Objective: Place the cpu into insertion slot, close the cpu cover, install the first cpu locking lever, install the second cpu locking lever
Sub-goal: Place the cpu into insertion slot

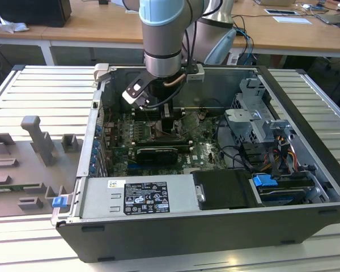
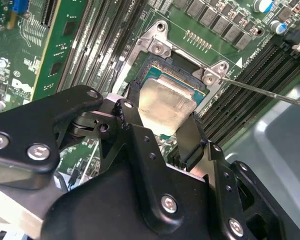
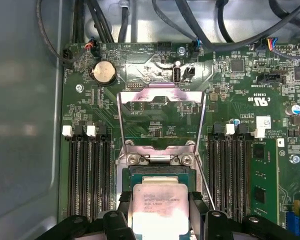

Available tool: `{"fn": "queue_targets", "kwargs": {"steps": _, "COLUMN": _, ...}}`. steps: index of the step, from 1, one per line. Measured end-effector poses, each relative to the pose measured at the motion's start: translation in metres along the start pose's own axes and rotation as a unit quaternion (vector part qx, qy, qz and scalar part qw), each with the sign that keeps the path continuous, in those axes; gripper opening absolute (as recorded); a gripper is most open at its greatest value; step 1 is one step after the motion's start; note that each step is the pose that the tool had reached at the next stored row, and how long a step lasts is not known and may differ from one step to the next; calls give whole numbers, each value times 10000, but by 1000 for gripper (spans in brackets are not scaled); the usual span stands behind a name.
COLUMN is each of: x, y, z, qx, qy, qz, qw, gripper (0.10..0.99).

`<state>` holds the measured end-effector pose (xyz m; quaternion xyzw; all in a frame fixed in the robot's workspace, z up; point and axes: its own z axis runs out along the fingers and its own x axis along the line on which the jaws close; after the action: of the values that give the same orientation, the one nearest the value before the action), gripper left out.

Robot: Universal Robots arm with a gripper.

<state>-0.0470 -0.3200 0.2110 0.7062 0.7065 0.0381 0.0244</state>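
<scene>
You have 1 pincer (image 3: 160,212) clamped on 1 cpu (image 3: 157,200) | cpu above 1 insertion slot (image 3: 157,171) | 1 cpu cover (image 3: 160,92) raised open

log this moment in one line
gripper: shut on small square silver-beige cpu | cpu: over silvery-rimmed square insertion slot | thin silvery frame cpu cover: raised open

Your arm (image 1: 161,39) is a grey tube with a pale blue joint cap (image 1: 158,10) and a black cable (image 1: 186,39) alongside. Your gripper (image 2: 162,107) is chunky matte black, dotted with silver screws (image 2: 168,202).
</scene>
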Motion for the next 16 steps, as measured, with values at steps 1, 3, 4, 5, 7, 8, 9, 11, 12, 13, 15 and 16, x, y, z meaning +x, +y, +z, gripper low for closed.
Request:
{"fn": "queue_targets", "kwargs": {"steps": 1, "x": 0, "y": -2, "z": 16, "qx": 0, "qy": 0, "qz": 1, "qw": 10000, "gripper": 537}}
{"fn": "queue_targets", "kwargs": {"steps": 3, "x": 1, "y": -5, "z": 45, "qx": 0, "qy": 0, "qz": 1, "qw": 10000, "gripper": 537}}
{"fn": "queue_targets", "kwargs": {"steps": 4, "x": 3, "y": -6, "z": 58, "qx": 0, "qy": 0, "qz": 1, "qw": 10000, "gripper": 537}}
{"fn": "queue_targets", "kwargs": {"steps": 5, "x": 3, "y": -6, "z": 64, "qx": 0, "qy": 0, "qz": 4, "qw": 10000, "gripper": 537}}
{"fn": "queue_targets", "kwargs": {"steps": 7, "x": 2, "y": -7, "z": 76, "qx": 0, "qy": -2, "qz": 21, "qw": 10000, "gripper": 537}}
{"fn": "queue_targets", "kwargs": {"steps": 8, "x": 2, "y": -8, "z": 78, "qx": 0, "qy": -3, "qz": 27, "qw": 10000, "gripper": 537}}
{"fn": "queue_targets", "kwargs": {"steps": 9, "x": 2, "y": -8, "z": 80, "qx": 0, "qy": -3, "qz": 31, "qw": 10000, "gripper": 537}}
{"fn": "queue_targets", "kwargs": {"steps": 11, "x": 3, "y": -8, "z": 87, "qx": -1, "qy": -3, "qz": 36, "qw": 10000, "gripper": 537}}
{"fn": "queue_targets", "kwargs": {"steps": 12, "x": 3, "y": -8, "z": 93, "qx": -1, "qy": -3, "qz": 37, "qw": 10000, "gripper": 537}}
{"fn": "queue_targets", "kwargs": {"steps": 13, "x": 3, "y": -8, "z": 97, "qx": -1, "qy": -4, "qz": 37, "qw": 10000, "gripper": 537}}
{"fn": "queue_targets", "kwargs": {"steps": 15, "x": 3, "y": -4, "z": 107, "qx": -1, "qy": -6, "qz": 38, "qw": 10000, "gripper": 537}}
{"fn": "queue_targets", "kwargs": {"steps": 16, "x": 4, "y": -3, "z": 112, "qx": -1, "qy": -5, "qz": 38, "qw": 10000, "gripper": 537}}
